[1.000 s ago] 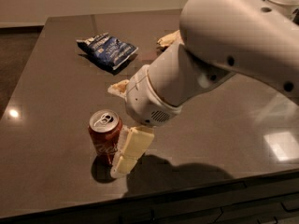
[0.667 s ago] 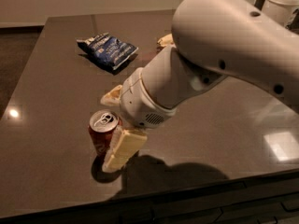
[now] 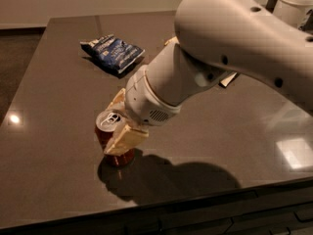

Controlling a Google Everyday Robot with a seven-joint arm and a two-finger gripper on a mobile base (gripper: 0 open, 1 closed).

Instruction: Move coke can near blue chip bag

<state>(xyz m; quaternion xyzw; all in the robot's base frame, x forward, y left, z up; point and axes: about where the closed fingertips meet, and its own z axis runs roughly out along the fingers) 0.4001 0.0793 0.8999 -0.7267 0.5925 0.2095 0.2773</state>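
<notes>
Hand: your hand [image 3: 115,129] is low over the front left part of the bench [image 3: 234,131]. It is set around the can and angled down and to the left in the view.
Hand's state: you cannot tell whether it is clamped on the can or not yet. The can fills the space inside it.
Can: the red can [image 3: 105,132] is tilted inside your hand. Its silver top and pull tab show just above the hand's near side.
Chip bag: the blue chip bag [image 3: 113,53] lies crumpled on the bench straight beyond your hand, toward the far edge. It is well apart from both the hand and the can.
Arm: the white arm [image 3: 220,48] rises up and to the right from your hand and covers much of the view.
Tan scrap: a tan scrap [image 3: 228,80] peeks out from under the arm, beyond and to the right of your hand. It is mostly hidden, so you cannot tell what it is.
Shadow: a dark shadow [image 3: 181,177] lies on the bench just right of your hand, toward the front edge.
</notes>
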